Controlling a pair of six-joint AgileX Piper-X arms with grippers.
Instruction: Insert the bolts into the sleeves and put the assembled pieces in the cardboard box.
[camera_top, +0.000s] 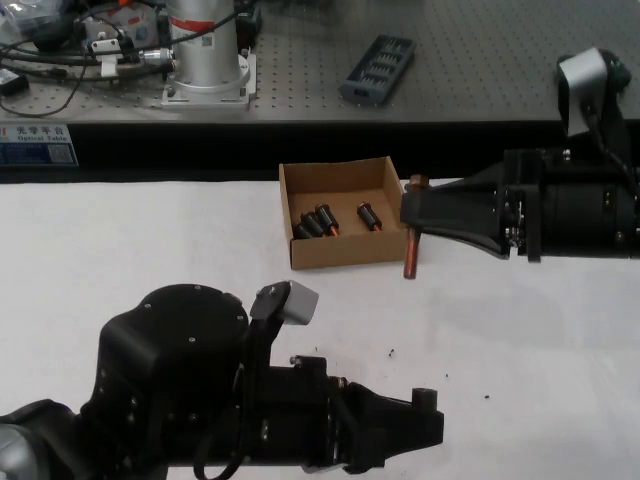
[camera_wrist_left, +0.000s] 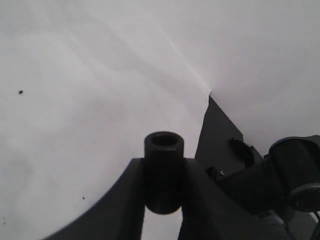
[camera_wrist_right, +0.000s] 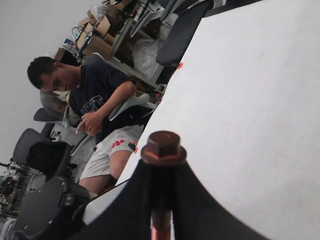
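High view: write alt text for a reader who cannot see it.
The right tool holds a copper-coloured bolt beside an open cardboard box containing several assembled pieces, on a white-covered bench. In the foreground, the left tool grips a black sleeve.

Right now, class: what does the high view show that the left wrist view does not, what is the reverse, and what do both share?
High view adds: the cardboard box holding assembled pieces, and the right gripper shut on a copper-coloured bolt beside the box. Left wrist view adds: the black sleeve's open bore, facing the camera. Shared: the left gripper, the clamped black sleeve and the white bench cover.
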